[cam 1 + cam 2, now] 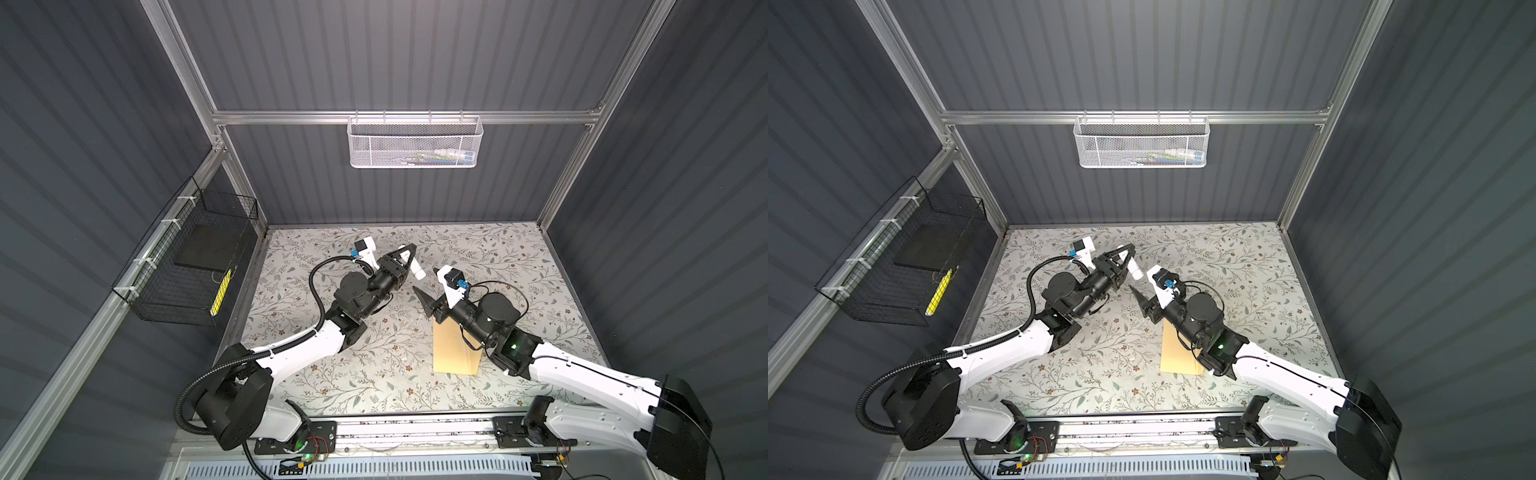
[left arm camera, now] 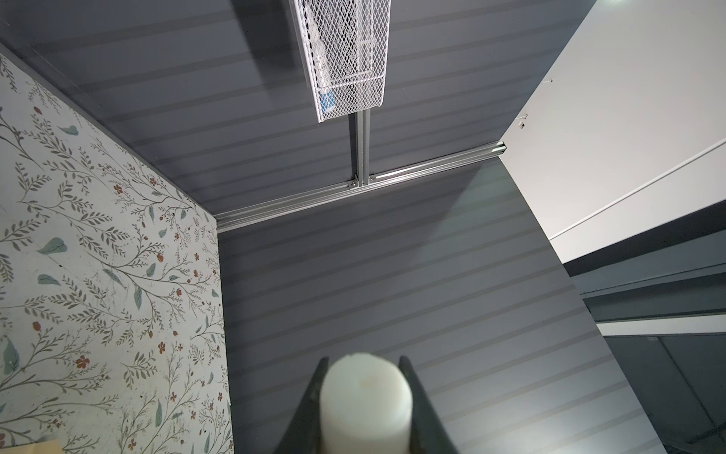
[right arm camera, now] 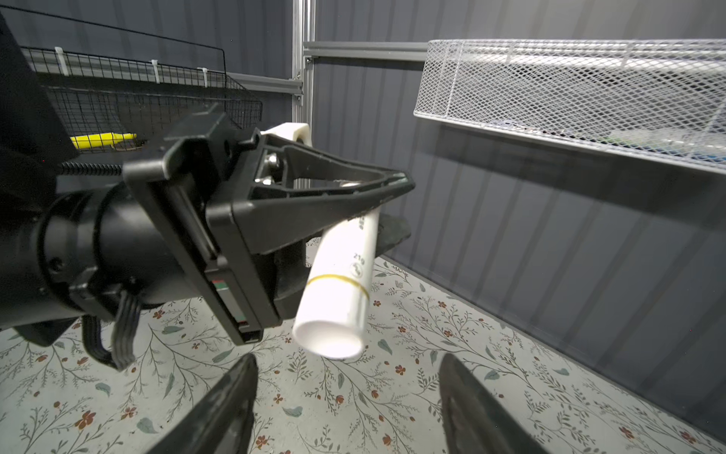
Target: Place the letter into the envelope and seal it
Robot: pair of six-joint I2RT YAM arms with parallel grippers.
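My left gripper (image 1: 409, 250) (image 1: 1128, 249) (image 2: 363, 359) (image 3: 401, 208) is shut on a small white cylindrical stick (image 1: 418, 272) (image 1: 1136, 268) (image 2: 365, 405) (image 3: 338, 291), held in the air over the table's back middle. The stick's free end, marked by a thin yellow ring, points toward my right gripper (image 1: 429, 282) (image 1: 1143, 282) (image 3: 347, 359). That gripper is open, its fingers wide apart just short of the stick's end and touching nothing. The tan envelope (image 1: 453, 353) (image 1: 1177, 357) lies flat on the table, partly under the right arm. The letter is not in view.
A white mesh basket (image 1: 415, 143) (image 3: 569, 86) hangs on the back rail. On the left wall a black wire basket (image 1: 187, 270) holds a yellow marker (image 1: 220, 291). The floral table cover (image 1: 374, 374) ends at dark walls on three sides.
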